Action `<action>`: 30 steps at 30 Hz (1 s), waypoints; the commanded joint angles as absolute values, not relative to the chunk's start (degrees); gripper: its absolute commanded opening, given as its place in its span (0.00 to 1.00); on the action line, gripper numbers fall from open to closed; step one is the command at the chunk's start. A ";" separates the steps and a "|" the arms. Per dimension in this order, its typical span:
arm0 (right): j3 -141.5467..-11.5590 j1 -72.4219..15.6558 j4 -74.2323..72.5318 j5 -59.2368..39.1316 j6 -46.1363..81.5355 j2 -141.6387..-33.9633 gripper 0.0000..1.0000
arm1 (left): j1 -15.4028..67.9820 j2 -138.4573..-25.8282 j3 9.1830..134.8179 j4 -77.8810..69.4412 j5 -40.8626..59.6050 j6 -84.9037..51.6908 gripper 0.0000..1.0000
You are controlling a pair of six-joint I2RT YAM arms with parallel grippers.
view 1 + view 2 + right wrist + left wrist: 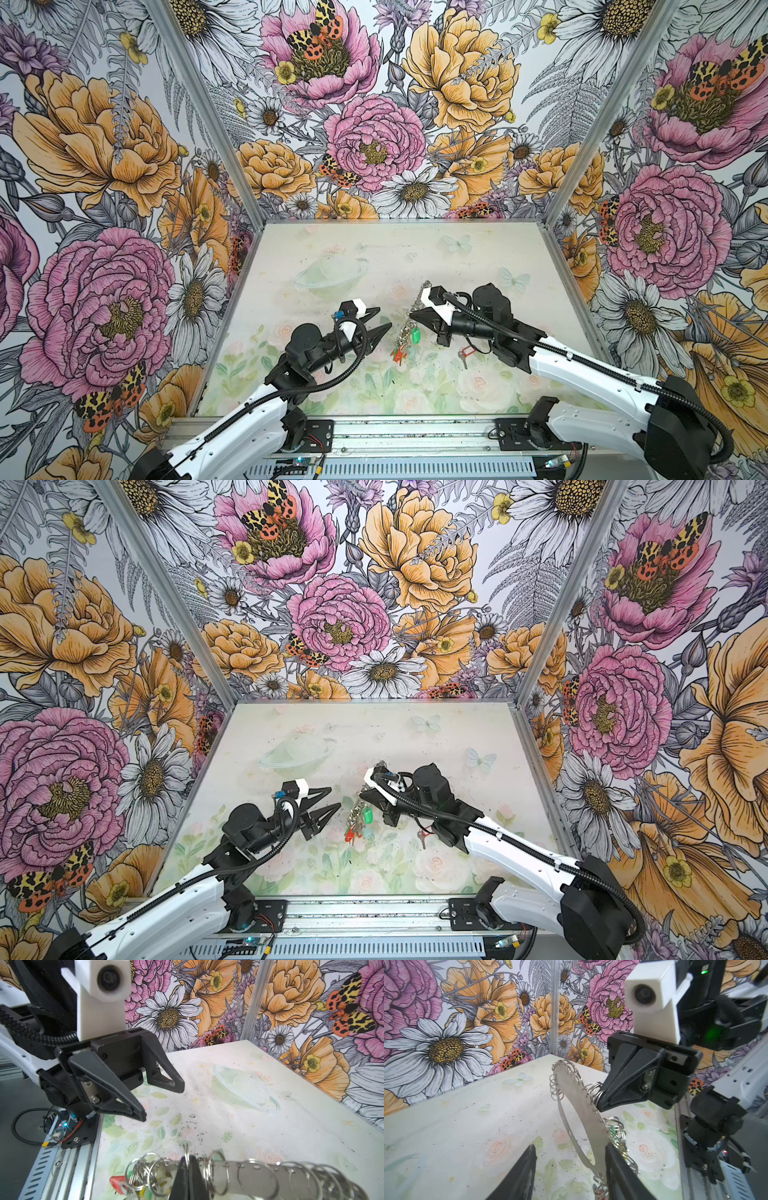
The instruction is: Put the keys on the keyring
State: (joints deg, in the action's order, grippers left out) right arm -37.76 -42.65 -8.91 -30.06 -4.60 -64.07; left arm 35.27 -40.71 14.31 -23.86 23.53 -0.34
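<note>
Right claw (600,1104) pinches the grey crescent keyring (577,1101) fringed with silver rings; left claw (161,1101) gapes.

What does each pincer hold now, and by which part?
The right pincer grips the keyring at its ring-fringed outer edge, near mid-length. The left pincer is open and holds nothing.

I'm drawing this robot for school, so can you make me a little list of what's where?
right gripper: shut on the keyring, holding it upright
left gripper: open, holding nothing, close to the keyring's lower end
hanging keys: bunched on the lower rings, green tag and red tag showing
loose key: has a red tag, lying on the table, apart from the keyring
</note>
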 commanded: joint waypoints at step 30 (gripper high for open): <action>-40.42 -47.37 -15.31 -40.91 -4.30 -68.11 0.00 | 37.51 -45.38 14.63 -27.62 36.86 4.70 0.18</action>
State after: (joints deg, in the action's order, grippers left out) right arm -37.74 -46.33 -11.07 -39.05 -4.16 -68.45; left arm 37.01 -46.04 14.24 -26.50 35.92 3.51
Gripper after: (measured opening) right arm 0.047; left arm 0.183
